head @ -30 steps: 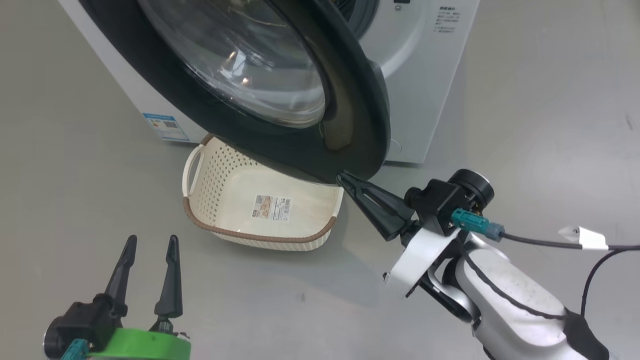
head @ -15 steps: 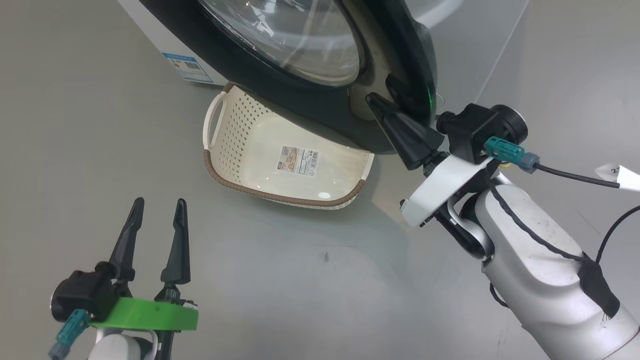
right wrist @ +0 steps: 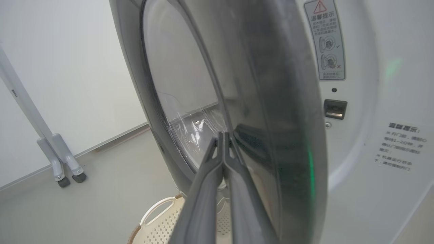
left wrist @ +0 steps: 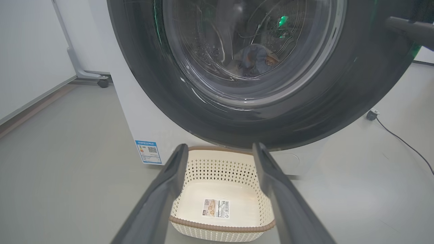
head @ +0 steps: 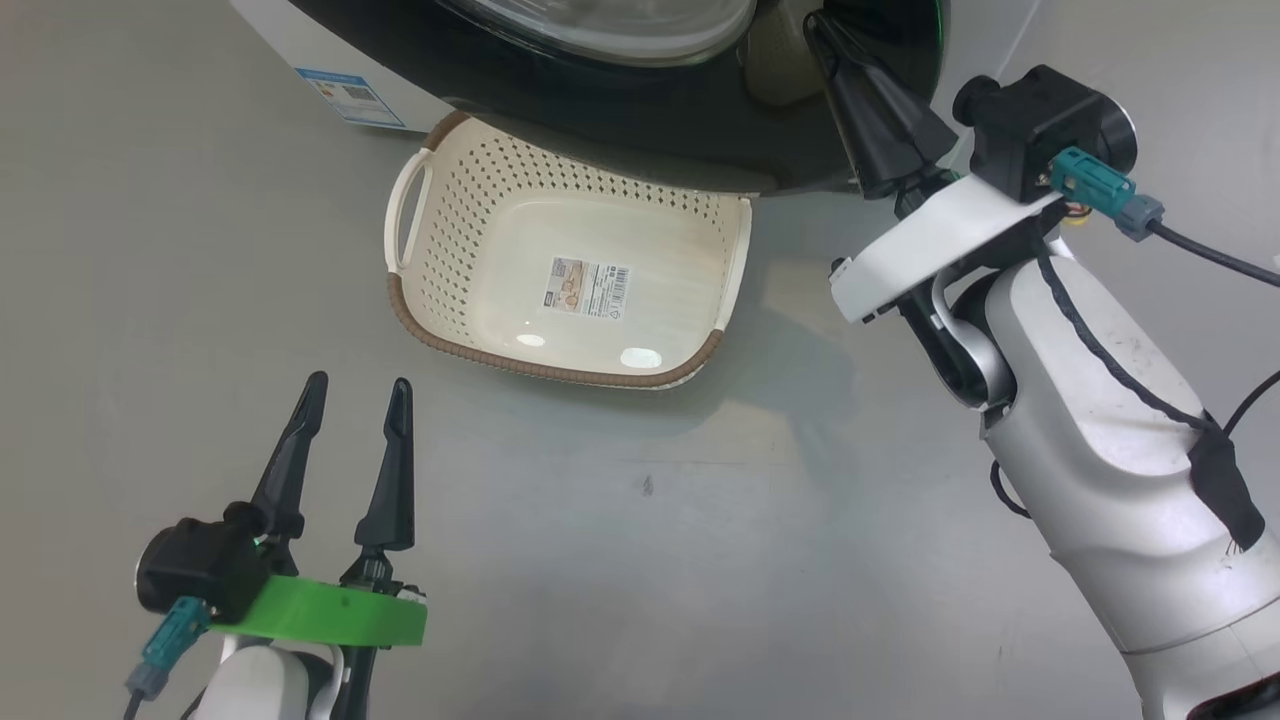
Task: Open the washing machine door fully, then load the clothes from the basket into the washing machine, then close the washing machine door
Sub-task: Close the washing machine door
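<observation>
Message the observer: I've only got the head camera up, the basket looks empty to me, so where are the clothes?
Observer: The left wrist view shows the clothes behind the glass of the washing machine door, inside the washing machine.
Operator: Okay, is that door latched?
Observer: No. In the right wrist view the door stands off the machine's white front, and the latch slot is uncovered.
Operator: And is my right gripper holding anything?
Observer: No. In its own wrist view the right gripper has its fingers pressed together with nothing between them, tips at the door's outer face beside the glass.
</observation>
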### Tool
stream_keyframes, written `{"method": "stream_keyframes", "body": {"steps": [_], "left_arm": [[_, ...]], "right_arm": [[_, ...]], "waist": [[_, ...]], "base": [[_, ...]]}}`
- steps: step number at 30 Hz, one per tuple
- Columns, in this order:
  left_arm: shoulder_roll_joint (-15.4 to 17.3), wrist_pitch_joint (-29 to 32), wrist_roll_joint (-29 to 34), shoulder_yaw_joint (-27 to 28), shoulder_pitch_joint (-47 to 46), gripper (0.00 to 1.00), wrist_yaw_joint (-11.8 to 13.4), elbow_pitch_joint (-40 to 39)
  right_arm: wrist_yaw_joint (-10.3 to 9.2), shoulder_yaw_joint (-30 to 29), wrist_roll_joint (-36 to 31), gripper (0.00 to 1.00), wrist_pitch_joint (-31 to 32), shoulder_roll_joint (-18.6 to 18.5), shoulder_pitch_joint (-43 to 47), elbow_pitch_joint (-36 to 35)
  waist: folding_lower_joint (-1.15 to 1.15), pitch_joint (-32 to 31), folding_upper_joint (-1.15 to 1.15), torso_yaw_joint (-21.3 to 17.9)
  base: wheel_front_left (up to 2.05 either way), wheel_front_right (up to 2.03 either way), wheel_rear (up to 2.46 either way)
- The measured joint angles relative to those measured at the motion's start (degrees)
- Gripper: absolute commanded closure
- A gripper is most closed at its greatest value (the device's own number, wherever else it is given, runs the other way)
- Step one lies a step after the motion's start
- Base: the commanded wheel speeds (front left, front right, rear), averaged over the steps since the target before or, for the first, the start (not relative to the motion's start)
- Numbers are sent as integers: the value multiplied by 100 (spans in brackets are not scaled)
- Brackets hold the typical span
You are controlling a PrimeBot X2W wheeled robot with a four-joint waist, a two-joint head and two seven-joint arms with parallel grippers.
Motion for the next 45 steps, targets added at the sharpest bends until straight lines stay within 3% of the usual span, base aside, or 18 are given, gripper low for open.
{"method": "stream_keyframes", "body": {"steps": [21, 33, 45], "left_arm": [[-9, 0, -164, -413, -532, 0, 0, -88], [-12, 0, -198, -445, -765, 0, 0, -38], [-15, 0, -204, -277, -803, 0, 0, 138]], "right_arm": [[-200, -350, -57, 100, -178, 123, -1342, 424], [-190, -443, -92, 100, -386, 178, -1766, 734], [141, -303, -22, 100, -494, 199, -1505, 1268]], "waist": [[0, 736, 0, -60], [0, 1052, 0, -21], [0, 746, 0, -59]], "base": [[0, 0, 0], [0, 0, 0], [0, 0, 0]]}}
